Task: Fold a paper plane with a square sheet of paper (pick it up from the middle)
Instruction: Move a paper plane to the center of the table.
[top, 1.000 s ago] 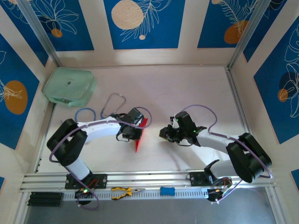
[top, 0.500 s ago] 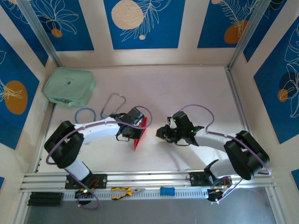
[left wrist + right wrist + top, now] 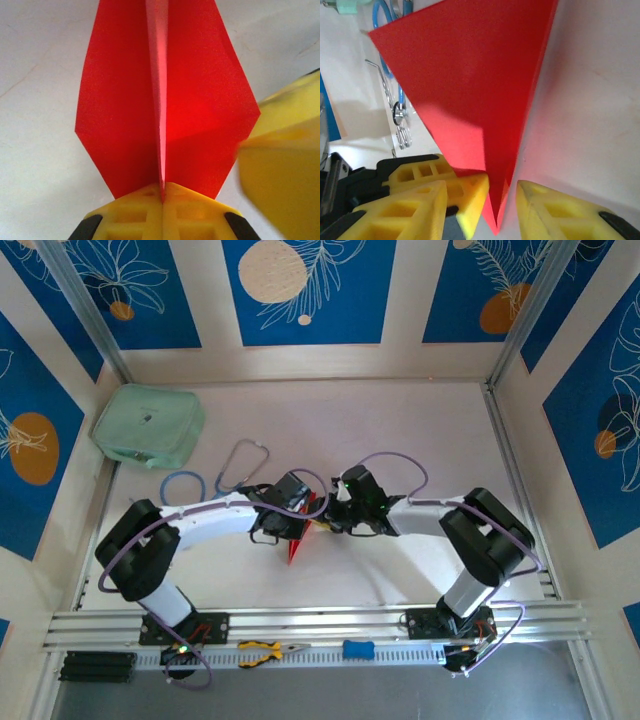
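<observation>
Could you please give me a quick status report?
Left hand shut on folded red paper, at centre crease. Right hand open, straddling its tip. Stethoscope nearby, not touching.

Bright red paper plane, yellow left claw, mint-green pouch, blue leaf-patterned walls

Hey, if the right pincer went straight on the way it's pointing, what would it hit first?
The red paper. Its lower tip already sits between the right pincer's open fingers, so it would likely meet that first, with the left pincer close beside.
</observation>
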`<action>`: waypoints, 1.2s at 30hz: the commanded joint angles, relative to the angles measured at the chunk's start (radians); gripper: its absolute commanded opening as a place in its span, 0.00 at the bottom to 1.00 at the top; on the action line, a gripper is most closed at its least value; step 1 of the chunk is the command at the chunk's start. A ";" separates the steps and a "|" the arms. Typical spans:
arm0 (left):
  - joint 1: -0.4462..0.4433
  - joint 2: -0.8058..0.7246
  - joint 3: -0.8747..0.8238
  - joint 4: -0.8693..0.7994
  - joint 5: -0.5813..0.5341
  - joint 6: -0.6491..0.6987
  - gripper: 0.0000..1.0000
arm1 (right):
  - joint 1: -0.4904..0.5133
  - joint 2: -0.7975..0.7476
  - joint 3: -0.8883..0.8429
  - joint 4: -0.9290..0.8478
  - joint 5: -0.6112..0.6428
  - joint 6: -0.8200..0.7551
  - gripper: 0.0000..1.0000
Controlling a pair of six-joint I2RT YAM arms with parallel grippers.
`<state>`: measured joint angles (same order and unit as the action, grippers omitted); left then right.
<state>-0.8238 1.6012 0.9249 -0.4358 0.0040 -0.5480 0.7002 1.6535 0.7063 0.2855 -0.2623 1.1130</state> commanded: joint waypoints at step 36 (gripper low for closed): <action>-0.011 0.068 0.029 0.011 0.049 -0.003 0.18 | -0.009 0.079 -0.035 0.001 -0.042 0.010 0.14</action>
<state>-0.8272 1.6527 0.9287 -0.4290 0.0334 -0.5480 0.6941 1.7134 0.6842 0.2848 -0.2810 1.1305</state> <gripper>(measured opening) 0.180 0.145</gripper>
